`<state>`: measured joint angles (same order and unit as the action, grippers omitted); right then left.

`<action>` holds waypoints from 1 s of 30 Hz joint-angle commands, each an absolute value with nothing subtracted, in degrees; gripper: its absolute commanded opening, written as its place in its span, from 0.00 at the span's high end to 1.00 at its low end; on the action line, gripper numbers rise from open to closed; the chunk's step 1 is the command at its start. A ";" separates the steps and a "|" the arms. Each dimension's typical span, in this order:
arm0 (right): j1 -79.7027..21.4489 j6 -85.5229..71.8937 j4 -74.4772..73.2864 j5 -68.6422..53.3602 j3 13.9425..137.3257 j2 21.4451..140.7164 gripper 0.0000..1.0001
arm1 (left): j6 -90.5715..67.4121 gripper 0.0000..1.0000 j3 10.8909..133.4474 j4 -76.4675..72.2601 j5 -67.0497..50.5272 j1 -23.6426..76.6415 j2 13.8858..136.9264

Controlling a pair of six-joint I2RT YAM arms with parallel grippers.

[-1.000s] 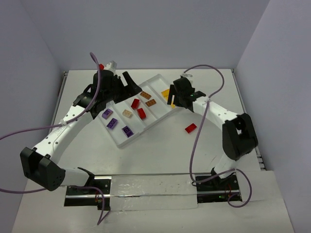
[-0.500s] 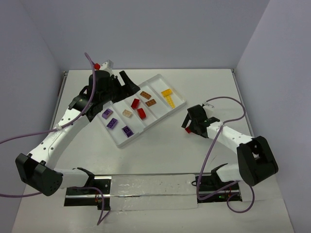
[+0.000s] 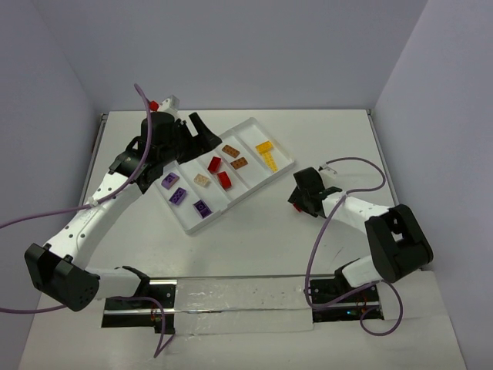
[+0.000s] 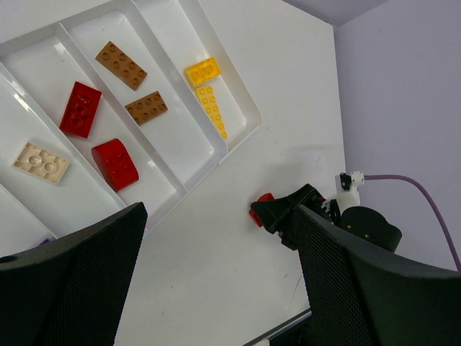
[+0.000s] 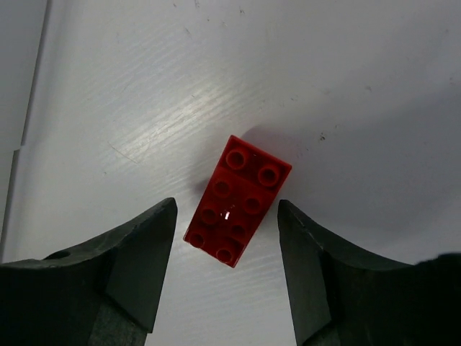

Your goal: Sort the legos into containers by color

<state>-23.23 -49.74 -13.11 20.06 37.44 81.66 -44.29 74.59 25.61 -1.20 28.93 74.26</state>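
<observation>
The white tray (image 3: 286, 164) lies diagonally at mid-table with five compartments. From left to right they hold purple legos (image 3: 178, 196), a tan lego (image 3: 202, 179), red legos (image 3: 224, 179), brown-orange legos (image 3: 239, 163) and yellow legos (image 3: 264, 146). A loose red lego (image 5: 239, 200) lies flat on the table right of the tray. My right gripper (image 5: 227, 210) is open and straddles it without touching it. The lego is mostly hidden under that gripper (image 3: 303, 198) in the top view. My left gripper (image 3: 204, 131) is open and empty over the tray's far left end.
A clear strip (image 3: 239, 297) lies along the near table edge between the arm bases. Purple cables loop beside both arms. Walls close in the table's back and sides. The left wrist view shows the tray (image 4: 245, 133), the red lego (image 4: 259, 210) and the right gripper (image 4: 292, 210).
My right arm has swung from the tray's yellow end down to the loose red lego and now sits lower around it. The left arm has barely shifted.
</observation>
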 commanded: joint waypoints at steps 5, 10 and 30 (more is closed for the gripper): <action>-23.45 -48.37 -11.72 24.79 40.39 82.19 0.65 | -43.76 0.10 74.54 24.28 -0.89 29.27 73.75; -25.08 -45.63 -12.27 23.76 40.84 77.18 0.79 | -43.90 0.10 74.73 24.58 -0.35 29.27 73.74; -41.88 -36.75 -8.89 11.56 68.92 97.36 0.77 | -44.74 0.10 75.03 27.89 3.40 29.08 70.59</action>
